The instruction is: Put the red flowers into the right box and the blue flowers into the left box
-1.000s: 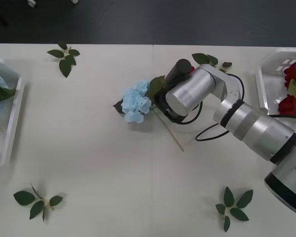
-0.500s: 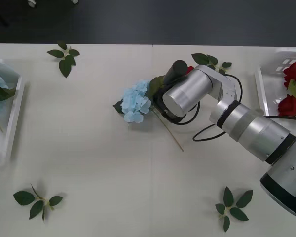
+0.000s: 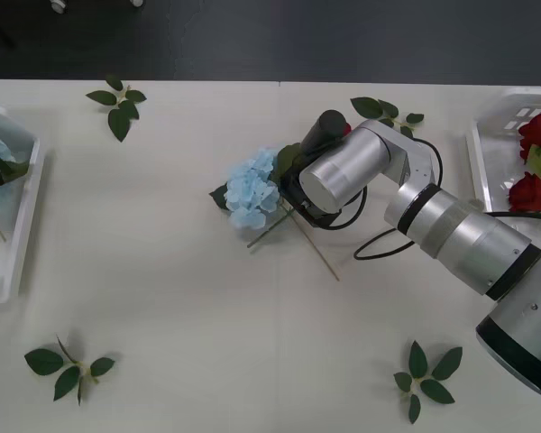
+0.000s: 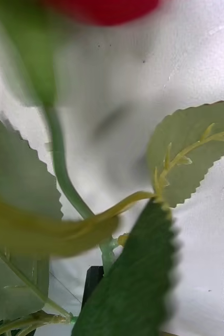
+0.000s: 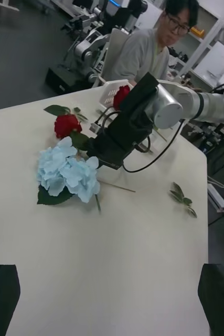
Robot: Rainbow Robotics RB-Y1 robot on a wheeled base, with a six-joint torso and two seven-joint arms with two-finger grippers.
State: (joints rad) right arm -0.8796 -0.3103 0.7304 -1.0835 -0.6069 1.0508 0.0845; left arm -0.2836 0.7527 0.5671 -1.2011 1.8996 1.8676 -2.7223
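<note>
Blue flower (image 3: 252, 191) newly tilted, rose stem lifted beside right gripper (image 3: 291, 188)

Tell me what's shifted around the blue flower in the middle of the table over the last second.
The blue flower has turned a little under the right gripper, and the red rose's green stem now pokes out toward the robot, crossing the tan stem. The right arm edged slightly. The boxes and the loose leaf sprigs stayed put.
</note>
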